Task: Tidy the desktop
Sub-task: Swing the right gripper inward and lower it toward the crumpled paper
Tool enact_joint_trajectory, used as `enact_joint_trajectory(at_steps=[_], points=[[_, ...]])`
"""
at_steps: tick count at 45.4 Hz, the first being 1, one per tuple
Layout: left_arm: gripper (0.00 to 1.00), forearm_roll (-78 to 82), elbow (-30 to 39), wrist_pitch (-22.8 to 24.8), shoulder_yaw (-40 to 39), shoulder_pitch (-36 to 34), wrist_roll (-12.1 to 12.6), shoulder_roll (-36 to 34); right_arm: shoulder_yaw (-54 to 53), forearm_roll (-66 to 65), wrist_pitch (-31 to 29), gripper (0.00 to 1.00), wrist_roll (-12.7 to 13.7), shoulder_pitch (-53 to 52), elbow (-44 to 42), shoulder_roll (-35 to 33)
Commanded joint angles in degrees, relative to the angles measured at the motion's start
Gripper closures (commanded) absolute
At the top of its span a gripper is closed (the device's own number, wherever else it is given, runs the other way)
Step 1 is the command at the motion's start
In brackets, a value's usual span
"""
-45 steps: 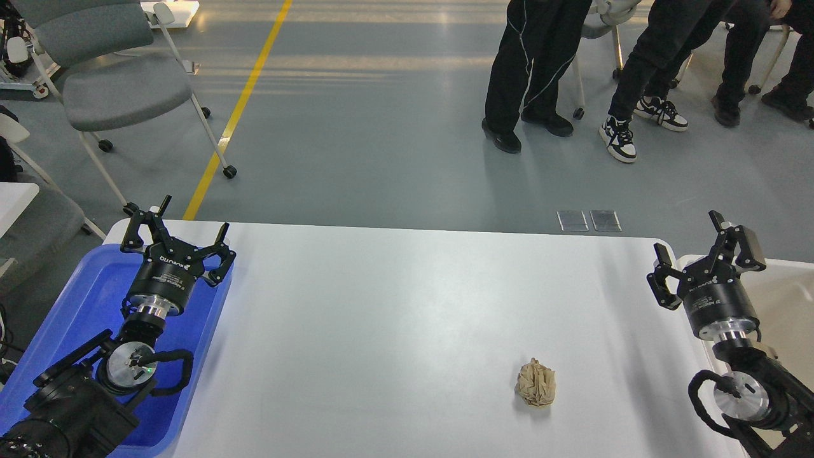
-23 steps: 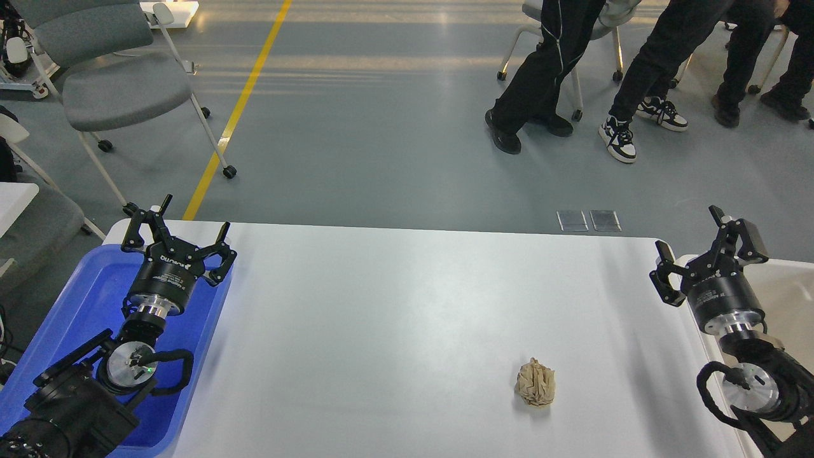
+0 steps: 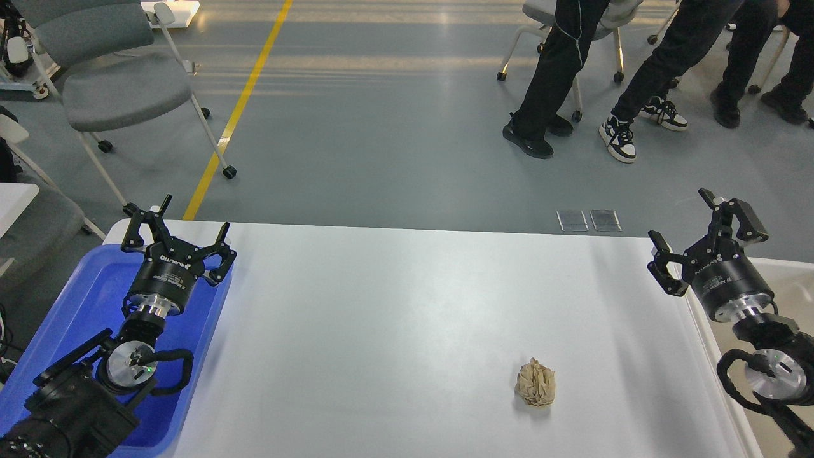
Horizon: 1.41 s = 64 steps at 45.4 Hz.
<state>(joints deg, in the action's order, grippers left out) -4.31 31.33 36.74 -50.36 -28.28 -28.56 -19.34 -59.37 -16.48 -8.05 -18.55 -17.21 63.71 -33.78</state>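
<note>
Beige crumpled paper (image 3: pixel 536 390) lies alone on the white bench (image 3: pixel 394 318). Your right hand (image 3: pixel 698 240), fingers spread and empty, has drifted up and away from the paper, over the bin (image 3: pixel 785 286); the pickup hasn't begun. Your left hand (image 3: pixel 178 236) stays open, far left of the paper.

pretty bright, even indoor light. soft glare streaks across the grey floor (image 3: pixel 381 63) up top, and a faint sheen on the desktop (image 3: pixel 413 305). shadows are soft, just a small one under the crumpled paper ball (image 3: pixel 536 382). everything's sharp, no real blur, slight wide-angle stretch at the corners.
</note>
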Motion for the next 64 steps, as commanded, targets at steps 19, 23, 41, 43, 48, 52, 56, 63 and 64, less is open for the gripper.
enact_joint_trajectory(at_steps=[19,23,41,43,48,52,56,63,64], points=[[0.00,0.01,-0.04,0.00,0.00,-0.02,0.00,0.00,21.04,-23.06,-0.22,0.00,7.57,-13.63,17.85,-18.96],[0.00,0.09,0.04,0.00,0.00,-0.02,0.00,0.00,25.08,-27.28,0.13,0.00,7.04,-16.10,19.08,-20.45],[0.00,0.09,0.04,0.00,0.00,-0.02,0.00,0.00,45.66,-51.53,8.13,0.00,6.60,-24.89,22.24,-20.89],[0.00,0.09,0.04,0.00,0.00,-0.02,0.00,0.00,47.06,-55.14,9.10,0.00,5.55,-25.68,22.24,-20.81],[0.00,0.09,0.04,0.00,0.00,-0.02,0.00,0.00,53.20,-64.02,15.85,0.00,3.00,-29.10,22.16,-20.37],[0.00,0.09,0.04,0.00,0.00,-0.02,0.00,0.00,61.11,-66.40,21.22,0.00,2.82,-32.79,22.16,-19.75],[0.00,0.09,0.04,0.00,0.00,-0.02,0.00,0.00,66.66,-66.93,24.13,0.00,2.47,-35.35,22.07,-17.82],[0.00,0.09,0.04,0.00,0.00,-0.02,0.00,0.00,68.60,-67.28,24.48,0.00,2.47,-35.53,20.05,-13.78],[0.00,0.09,0.04,0.08,0.00,-0.02,0.00,0.00,68.60,-67.28,24.31,0.00,2.47,-35.53,19.87,-13.34]])
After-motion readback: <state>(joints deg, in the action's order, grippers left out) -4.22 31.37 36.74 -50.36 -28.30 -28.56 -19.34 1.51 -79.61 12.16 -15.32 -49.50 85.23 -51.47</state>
